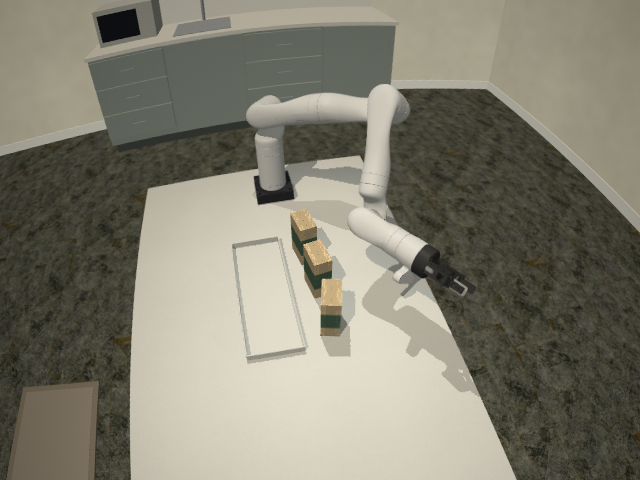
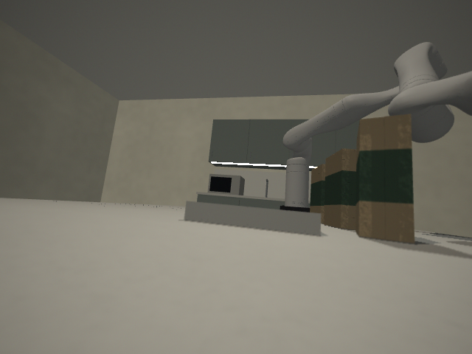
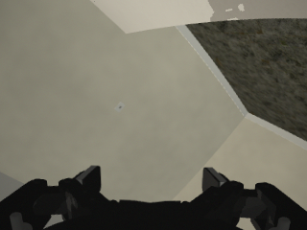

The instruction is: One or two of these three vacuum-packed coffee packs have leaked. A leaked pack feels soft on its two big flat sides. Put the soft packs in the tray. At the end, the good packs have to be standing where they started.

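Three tan coffee packs with dark green bands stand upright in a row on the white table: a far pack (image 1: 302, 233), a middle pack (image 1: 316, 266) and a near pack (image 1: 330, 306). In the exterior view the near pack (image 2: 385, 178) is largest, with the middle pack (image 2: 340, 188) and far pack (image 2: 316, 192) behind it. The shallow grey tray (image 1: 267, 296) lies left of the row and is empty; it also shows in the exterior view (image 2: 252, 217). My gripper (image 1: 460, 283) is open and empty, out past the table's right edge, well right of the packs. The wrist view shows only the fingers, walls, floor and part of the table.
The arm's base (image 1: 273, 191) stands at the table's far side. A cabinet with a microwave (image 1: 126, 21) stands against the back wall. A brown mat (image 1: 54, 431) lies on the floor at the front left.
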You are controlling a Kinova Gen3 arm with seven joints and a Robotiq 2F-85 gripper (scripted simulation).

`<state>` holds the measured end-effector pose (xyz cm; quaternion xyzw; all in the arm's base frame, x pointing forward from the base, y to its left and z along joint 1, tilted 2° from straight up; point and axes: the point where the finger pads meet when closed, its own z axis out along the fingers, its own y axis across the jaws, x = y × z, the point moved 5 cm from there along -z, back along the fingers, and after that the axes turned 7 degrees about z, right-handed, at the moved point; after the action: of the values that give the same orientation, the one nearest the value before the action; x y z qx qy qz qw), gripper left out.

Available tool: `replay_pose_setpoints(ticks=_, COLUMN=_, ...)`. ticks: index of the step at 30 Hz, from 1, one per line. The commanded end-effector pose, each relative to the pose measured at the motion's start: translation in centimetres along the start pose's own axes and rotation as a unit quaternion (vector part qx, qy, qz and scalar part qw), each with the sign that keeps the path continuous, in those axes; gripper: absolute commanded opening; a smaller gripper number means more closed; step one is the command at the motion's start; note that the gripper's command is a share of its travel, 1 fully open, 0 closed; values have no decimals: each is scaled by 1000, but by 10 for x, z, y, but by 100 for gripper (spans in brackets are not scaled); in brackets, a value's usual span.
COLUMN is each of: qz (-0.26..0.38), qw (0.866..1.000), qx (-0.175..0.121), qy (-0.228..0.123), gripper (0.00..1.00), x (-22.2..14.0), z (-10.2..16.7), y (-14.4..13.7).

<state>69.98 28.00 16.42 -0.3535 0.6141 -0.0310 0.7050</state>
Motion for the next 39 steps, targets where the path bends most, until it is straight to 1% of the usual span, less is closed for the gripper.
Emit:
replay_pose_setpoints(ticks=1, qz=0, qw=1000, qx=1, qy=-1, gripper=100, x=-1, z=0, y=-1)
replay_pose_setpoints(ticks=25, qz=2, qw=1000, qx=1, qy=2, gripper=100, x=-2, z=-1, y=-1)
replay_pose_setpoints(ticks=32, qz=9, qw=1000, qx=0, qy=18, gripper=100, x=-3, z=-10, y=-2)
replay_pose_setpoints(ticks=34, qz=9, qw=1000, qx=0, qy=18, gripper=100, x=-3, z=-10, y=-2)
replay_pose_setpoints(ticks=39, qz=20, qw=999, qx=-1, qy=42, gripper=100, x=-4, z=-24, y=-4)
